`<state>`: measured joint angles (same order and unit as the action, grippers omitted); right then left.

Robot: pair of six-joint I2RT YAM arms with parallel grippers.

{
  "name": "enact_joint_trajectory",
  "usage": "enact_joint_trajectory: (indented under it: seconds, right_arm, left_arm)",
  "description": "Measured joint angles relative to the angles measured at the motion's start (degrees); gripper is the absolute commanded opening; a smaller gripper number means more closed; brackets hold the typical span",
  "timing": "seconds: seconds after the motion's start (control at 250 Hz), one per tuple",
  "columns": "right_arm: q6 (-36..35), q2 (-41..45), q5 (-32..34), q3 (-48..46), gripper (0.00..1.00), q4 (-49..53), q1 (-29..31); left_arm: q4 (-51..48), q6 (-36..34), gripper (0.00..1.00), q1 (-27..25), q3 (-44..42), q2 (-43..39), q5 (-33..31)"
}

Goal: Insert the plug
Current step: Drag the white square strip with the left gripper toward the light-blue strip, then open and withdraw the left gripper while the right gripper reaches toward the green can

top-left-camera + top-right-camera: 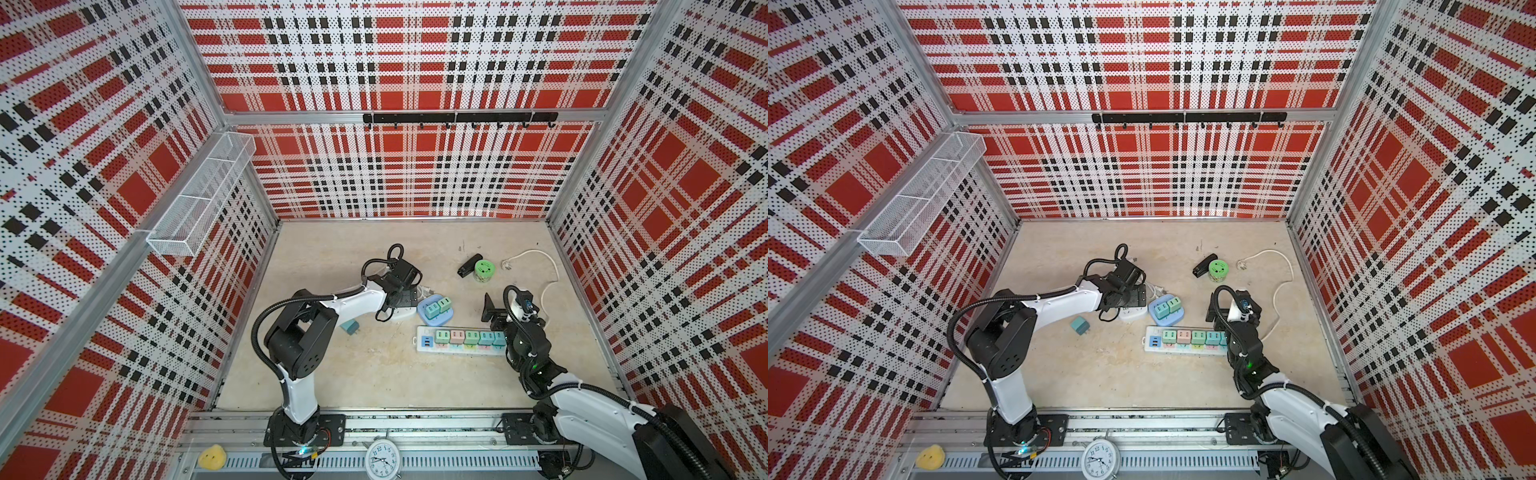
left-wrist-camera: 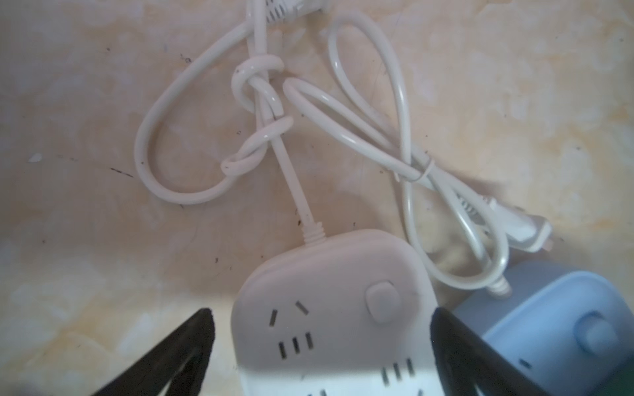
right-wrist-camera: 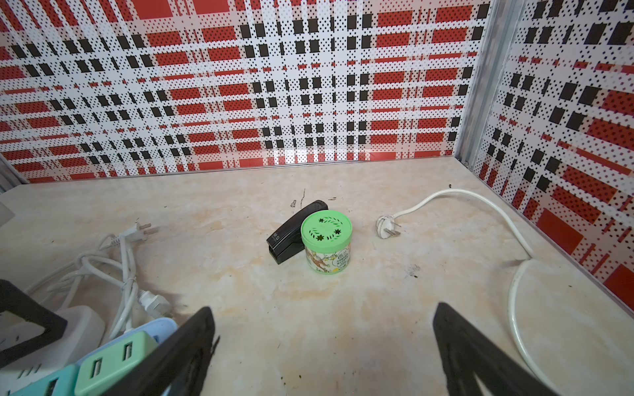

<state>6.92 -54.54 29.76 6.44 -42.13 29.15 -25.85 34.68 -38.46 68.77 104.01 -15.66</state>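
Well, most of the work looks done from above: the long strip [image 1: 420, 334] carries a row of plugs [image 1: 471, 336], and the blue strip [image 1: 436, 322] beside it holds two more. One teal plug [image 1: 350, 327] lies loose on the table [image 1: 374, 374], beside my left arm [image 1: 357, 301] and apart from both grippers. I judge it the one left to pick up and push in. My left gripper [image 2: 320, 313] hangs wide open and empty over the white strip [image 2: 329, 274]. My right gripper [image 3: 324, 308] is just as wide open and empty, near the long strip's right end. Only the wrist views clearly show the white strip's bare sockets, because my arm hides them from above. Neither wrist view shows the loose plug.
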Motion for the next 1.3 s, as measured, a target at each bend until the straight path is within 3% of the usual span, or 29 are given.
enact_joint_trajectory:
  seconds: [0.26,0.508,0.612,0.736,0.936,1.301]
  right_arm:
    - [-0.1,0.0,-0.3,0.3,0.99,1.0,0.0]
    - [1.3,3.5,-4.7,8.9,0.87,15.6,0.0]
    - [3.2,7.0,-8.9,12.0,0.84,20.3,0.1]
    - [5.4,7.6,-13.6,15.9,0.82,25.5,1.3]
    - [6.5,2.7,-16.3,24.0,0.81,33.5,8.5]
    - [3.3,-17.6,-15.6,40.9,0.80,42.5,24.3]
  left_arm:
    - [-2.8,-2.5,0.99,0.6,-0.8,-14.7,-0.2]
    - [1.4,-4.3,0.99,2.7,-15.4,-41.5,-1.4]
    - [6.1,-4.2,0.99,8.1,-25.7,-52.3,0.1]
    - [11.6,-2.7,0.99,18.6,-39.1,-60.3,4.6]
    - [16.6,-1.7,0.99,28.9,-50.8,-62.0,8.2]
    - [26.8,-2.0,0.99,33.6,-54.1,-55.3,8.5]
